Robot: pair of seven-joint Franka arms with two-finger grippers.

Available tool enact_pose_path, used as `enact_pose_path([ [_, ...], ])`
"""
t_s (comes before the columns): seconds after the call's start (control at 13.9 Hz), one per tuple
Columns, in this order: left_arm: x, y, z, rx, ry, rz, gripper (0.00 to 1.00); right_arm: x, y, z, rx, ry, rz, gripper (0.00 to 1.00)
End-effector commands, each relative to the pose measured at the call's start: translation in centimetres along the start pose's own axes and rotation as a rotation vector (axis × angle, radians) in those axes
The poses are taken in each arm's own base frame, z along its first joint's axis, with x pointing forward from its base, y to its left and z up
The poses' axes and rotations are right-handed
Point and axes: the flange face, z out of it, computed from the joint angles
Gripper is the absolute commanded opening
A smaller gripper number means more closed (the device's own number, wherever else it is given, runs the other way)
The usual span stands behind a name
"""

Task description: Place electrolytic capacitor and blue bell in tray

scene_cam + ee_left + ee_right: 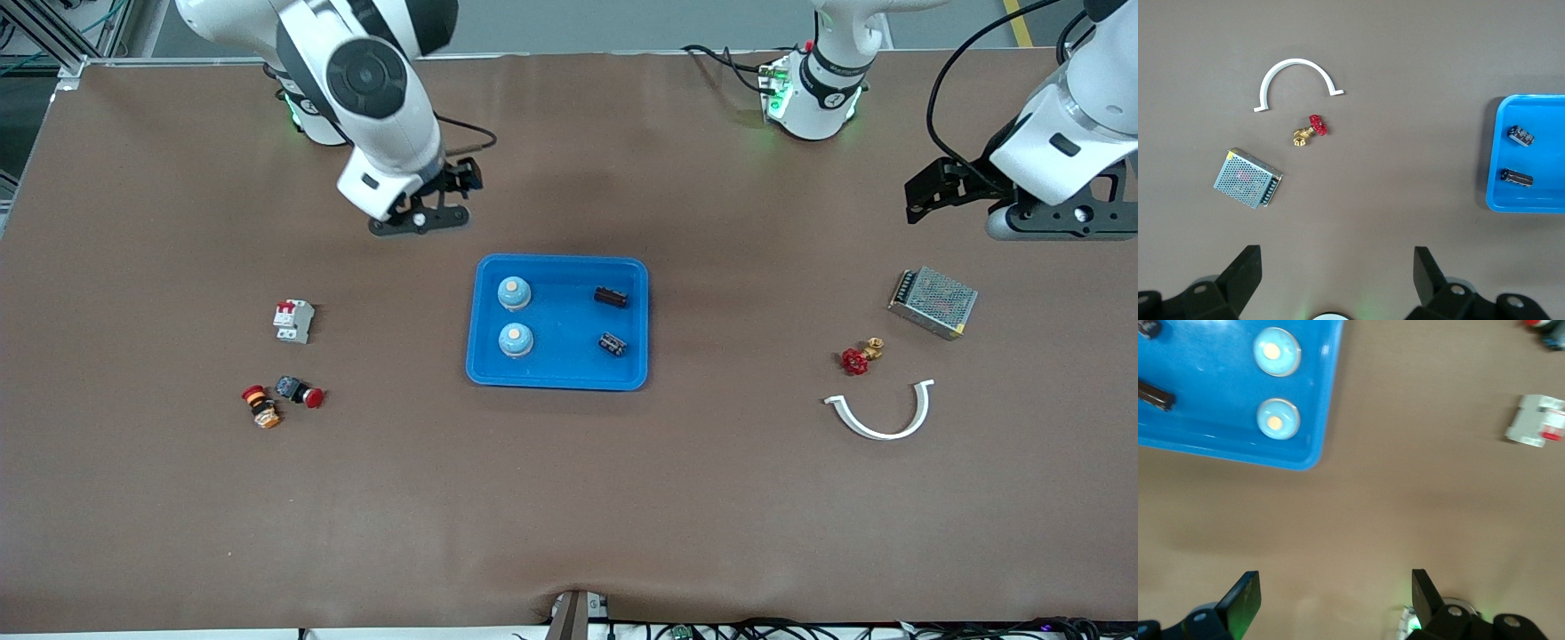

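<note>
The tray (pixel 558 373) sits at the tabletop's centre. Two blue bells (pixel 515 292) (pixel 516 340) stand along its edge toward the right arm's end; two electrolytic capacitors (pixel 611 297) (pixel 612 344) lie along the edge toward the left arm's end. The right gripper (pixel 464 182) hangs over bare tabletop beside the tray's corner nearest the right arm's base, fingers spread, holding nothing. The left gripper (pixel 925 200) hangs over the tabletop's left-arm end, fingers apart, empty.

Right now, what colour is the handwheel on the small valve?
Red, on a brass body: valve, clearest in the left wrist view.
</note>
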Motion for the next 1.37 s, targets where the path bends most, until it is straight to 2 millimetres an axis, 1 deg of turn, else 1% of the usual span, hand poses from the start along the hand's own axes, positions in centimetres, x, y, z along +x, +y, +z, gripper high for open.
enact_pose_path([
  [0.0, -0.4, 0.4, -0.5, 0.014, 0.018, 0.005, 1.0, -1.7, 3.7, -2.4, -0.007, 0.016, 0.041, 1.0],
  [0.07, -0.4, 0.4, -0.6, 0.014, 0.02, 0.008, 1.0, -2.2, 4.8, -3.2, -0.005, 0.014, 0.051, 1.0],
  [0.14, -0.6, 0.8, -0.5, 0.015, 0.017, 0.014, 1.0, -2.7, 6.5, -4.1, -0.011, 0.019, 0.035, 1.0],
  [0.29, -0.5, 1.0, -0.5, 0.017, 0.017, 0.018, 1.0, -3.7, 10.7, -6.2, -0.021, 0.043, 0.014, 1.0],
  [0.36, -0.6, 1.3, -0.5, 0.017, 0.016, 0.024, 1.0, -4.1, 13.1, -7.1, -0.006, 0.052, 0.032, 1.0],
  [0.43, -0.6, 1.3, -0.6, 0.017, 0.017, 0.024, 1.0, -4.3, 15.4, -7.7, 0.005, 0.053, 0.036, 1.0],
  [0.65, -0.7, 1.4, -0.5, 0.023, 0.009, 0.026, 1.0, -3.7, 22.5, -8.2, 0.038, 0.063, -0.009, 1.0],
  [0.72, -0.6, 1.4, -0.5, 0.029, 0.013, 0.028, 1.0, -3.6, 25.1, -8.3, 0.049, 0.069, -0.002, 1.0],
  [0.79, -0.6, 1.6, -0.4, 0.038, 0.014, 0.032, 1.0, -3.5, 27.3, -8.5, 0.058, 0.078, 0.007, 1.0],
  [0.86, -0.5, 1.9, -0.4, 0.046, 0.019, 0.038, 1.0, -3.6, 30.2, -9.3, 0.072, 0.097, 0.018, 1.0],
  [0.94, -0.4, 2.1, -0.2, 0.047, 0.016, 0.041, 1.0, -4.0, 33.0, -10.4, 0.083, 0.126, 0.021, 1.0],
  [1.01, -0.3, 2.1, -0.3, 0.046, 0.022, 0.042, 1.0, -4.2, 35.1, -11.7, 0.083, 0.157, 0.017, 1.0],
  [1.08, -0.3, 2.1, -0.5, 0.045, 0.025, 0.044, 1.0, -3.6, 36.3, -12.2, 0.076, 0.171, 0.025, 1.0],
  [1.15, -0.3, 2.1, -0.5, 0.045, 0.025, 0.047, 1.0, -3.5, 37.5, -13.1, 0.073, 0.195, 0.047, 1.0],
  [1.22, -0.2, 1.8, -0.5, 0.045, 0.025, 0.052, 1.0, -3.7, 39.1, -13.8, 0.075, 0.22, 0.079, 1.0],
  [1.3, -0.2, 1.7, -0.7, 0.044, 0.029, 0.051, 1.0, -4.1, 40.5, -14.9, 0.081, 0.271, 0.108, 1.0],
])
